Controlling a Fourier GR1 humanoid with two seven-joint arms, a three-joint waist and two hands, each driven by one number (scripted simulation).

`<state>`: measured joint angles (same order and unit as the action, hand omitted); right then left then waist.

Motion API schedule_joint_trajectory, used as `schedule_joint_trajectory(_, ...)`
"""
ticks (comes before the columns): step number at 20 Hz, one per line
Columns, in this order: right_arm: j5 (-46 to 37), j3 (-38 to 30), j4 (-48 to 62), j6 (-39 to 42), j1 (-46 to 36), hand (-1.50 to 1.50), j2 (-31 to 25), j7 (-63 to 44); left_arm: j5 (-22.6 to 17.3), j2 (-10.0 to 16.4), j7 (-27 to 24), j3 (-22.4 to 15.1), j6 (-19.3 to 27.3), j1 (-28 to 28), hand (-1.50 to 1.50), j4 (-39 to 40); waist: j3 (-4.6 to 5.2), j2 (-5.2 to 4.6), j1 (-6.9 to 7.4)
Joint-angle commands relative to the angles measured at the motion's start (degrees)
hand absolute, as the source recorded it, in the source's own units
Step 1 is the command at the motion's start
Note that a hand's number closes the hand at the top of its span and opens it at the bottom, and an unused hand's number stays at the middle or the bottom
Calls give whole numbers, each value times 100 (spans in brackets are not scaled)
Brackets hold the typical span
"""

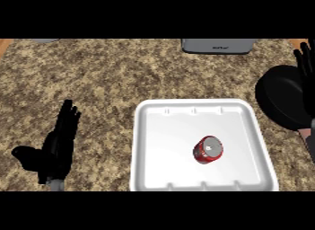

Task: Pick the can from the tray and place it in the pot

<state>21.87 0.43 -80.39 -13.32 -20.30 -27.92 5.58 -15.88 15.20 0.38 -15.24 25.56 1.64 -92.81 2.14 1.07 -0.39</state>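
As the left hand [59, 144] and right hand [314, 67] hold fingers straight, the latter overlaps the pot [279, 96].

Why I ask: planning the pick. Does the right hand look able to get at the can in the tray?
Probably yes: the can lies uncovered in the open tray, nothing above it; the right hand is open by the pot.

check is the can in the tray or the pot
In the tray: the red can sits on its white floor, apart from the black pot.
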Motion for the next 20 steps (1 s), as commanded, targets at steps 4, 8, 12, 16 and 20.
schedule_joint_trajectory(4, 612, 1643, -606, 1868, -238, -150, 766, -445, 73, 227, 285, -114, -305, -549, 0, -51, -227, -137, 245)
schedule_joint_trajectory(8, -1759, 2452, -984, 2036, -872, 150, -648, 91, -64, 273, 533, -222, -539, -605, 0, 19, -163, -26, 143)
schedule_joint_trajectory(12, -1559, 2244, -1483, 1822, 868, -150, -157, 2157, -304, 576, 855, 136, -743, -577, 0, -215, -226, -85, -55)
schedule_joint_trajectory(16, -1399, 1728, -2202, 2466, 956, -150, -995, 2124, -203, 548, 1293, 137, -663, -833, 0, -389, -216, -83, -31)
schedule_joint_trajectory(20, -1855, 1288, -2388, 2681, 738, -150, -2030, 1604, -221, 492, 1295, 219, -674, -1010, 0, -57, -206, -74, -120)
